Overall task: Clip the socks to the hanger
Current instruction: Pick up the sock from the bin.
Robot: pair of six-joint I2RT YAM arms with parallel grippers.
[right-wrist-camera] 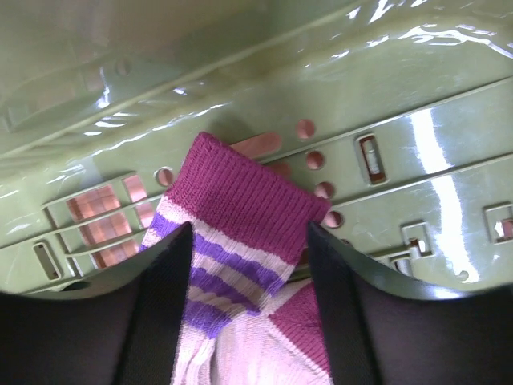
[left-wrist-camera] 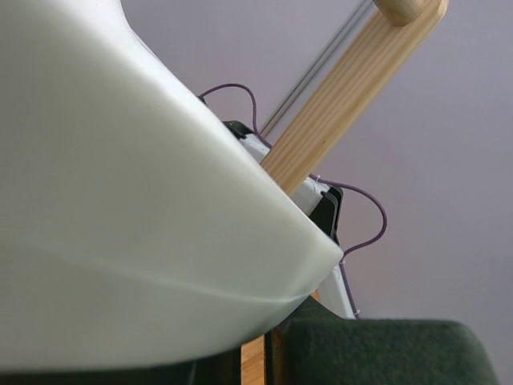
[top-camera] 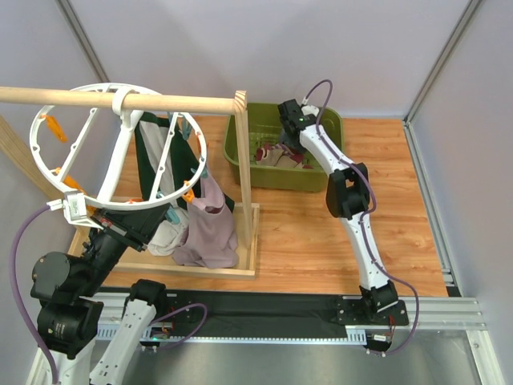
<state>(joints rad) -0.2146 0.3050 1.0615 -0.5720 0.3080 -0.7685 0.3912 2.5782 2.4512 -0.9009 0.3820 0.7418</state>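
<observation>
Left gripper (top-camera: 80, 210): closed, apparently pinching hanger (top-camera: 127, 103) rim | Right gripper (right-wrist-camera: 248, 241): jaws part open, straddling striped sock (right-wrist-camera: 240, 192) cuff in green basket (right-wrist-camera: 401, 120), nothing held | Advice: close squarely on cuff, then lift clear of basket wall.

Below a wooden rod (top-camera: 160, 100) hang a mauve garment (top-camera: 212, 233) and a dark green garment (top-camera: 151, 156), beside an olive bin (top-camera: 238, 148) on the tabletop (top-camera: 313, 233).
</observation>
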